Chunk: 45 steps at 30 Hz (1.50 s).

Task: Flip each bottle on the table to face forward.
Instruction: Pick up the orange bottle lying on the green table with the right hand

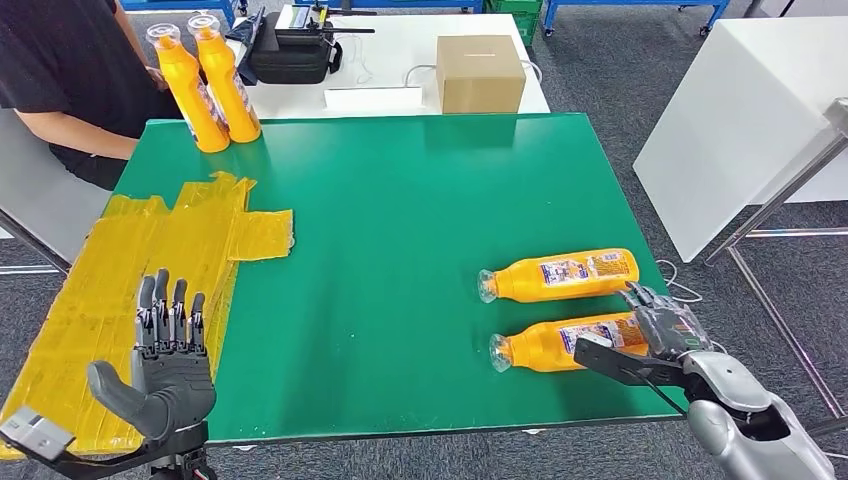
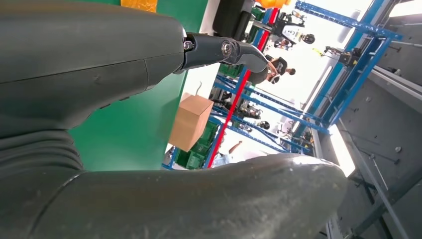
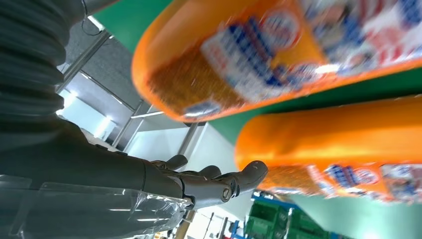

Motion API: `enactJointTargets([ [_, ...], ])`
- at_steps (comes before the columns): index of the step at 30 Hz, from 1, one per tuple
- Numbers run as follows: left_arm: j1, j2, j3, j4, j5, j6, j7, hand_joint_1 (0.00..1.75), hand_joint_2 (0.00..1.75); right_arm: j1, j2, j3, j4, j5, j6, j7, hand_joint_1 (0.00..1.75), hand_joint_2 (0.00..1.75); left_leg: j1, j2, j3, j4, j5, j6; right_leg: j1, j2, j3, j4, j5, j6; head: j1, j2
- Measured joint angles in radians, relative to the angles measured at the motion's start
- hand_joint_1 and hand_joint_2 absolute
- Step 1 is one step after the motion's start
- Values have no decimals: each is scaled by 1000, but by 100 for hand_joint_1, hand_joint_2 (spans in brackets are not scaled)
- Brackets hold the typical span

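Observation:
Two orange bottles lie on their sides near the right front of the green table [image 1: 400,200], caps pointing left: the far bottle [image 1: 560,275] and the near bottle [image 1: 562,342]. My right hand [image 1: 665,325] sits at the base end of the near bottle with its fingers spread, holding nothing. The right wrist view has both lying bottles close up, one bottle [image 3: 278,55] and the other bottle [image 3: 338,149], with my fingers [image 3: 219,181] beside them. Two more orange bottles [image 1: 205,85] stand upright at the table's far left corner. My left hand [image 1: 170,360] hovers open over the front left edge.
Yellow tape patches [image 1: 170,250] cover the table's left side. A person in black [image 1: 60,70] sits at the far left by the upright bottles. A cardboard box [image 1: 480,72] and a black bag [image 1: 290,50] rest on the white table behind.

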Motion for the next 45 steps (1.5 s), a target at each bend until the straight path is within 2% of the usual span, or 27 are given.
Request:
enactJointTargets([
  [4,-15,3,-6,5,15,7,5,0,0,-53,17,67,56,-7,21,-13,0,175,0,0,0,0,0,0,0,0,0,0,0,0,0,0],
  [8,-30,9,-13,10,31,21,9,0,0,-93,20,135,96,-51,77,-17,40,175,0,-1,0,0,0,0,0,0,0,0,0,0,0,0],
  [12,-34,18,-19,22,42,22,4,0,0,-116,-16,195,116,-118,130,-25,40,175,0,-1,0,0,0,0,0,-1,0,0,0,0,0,0],
  [16,-36,25,-21,34,47,22,2,0,0,-128,-47,229,122,-136,138,-30,175,175,0,-1,0,0,0,0,0,0,0,0,0,0,0,0],
  [24,-56,38,-36,44,63,38,0,0,0,-162,-97,293,118,-229,192,9,175,175,0,-2,4,0,0,0,0,-1,4,0,0,0,0,0],
  [28,-62,45,-40,50,61,50,1,0,0,-146,-119,300,104,-269,118,28,175,175,0,-1,3,0,0,0,0,-1,5,0,0,0,0,0],
  [30,-64,47,-43,51,51,59,5,0,0,-135,-107,292,95,-275,68,36,175,175,0,-1,3,0,0,0,0,-1,4,0,0,0,0,0],
  [36,-66,52,-50,51,34,74,16,0,0,-124,-69,270,73,-290,12,35,175,175,0,-2,3,0,1,0,0,-1,4,0,0,0,0,0],
  [40,-53,57,-49,58,32,51,18,0,175,-115,-28,206,15,-418,-74,-71,175,175,0,0,1,0,0,0,0,0,3,1,0,0,0,0],
  [45,-51,61,-48,64,58,12,15,0,175,-196,63,148,-70,-541,-86,-109,175,175,0,1,1,0,2,-1,0,0,2,1,0,0,0,0],
])
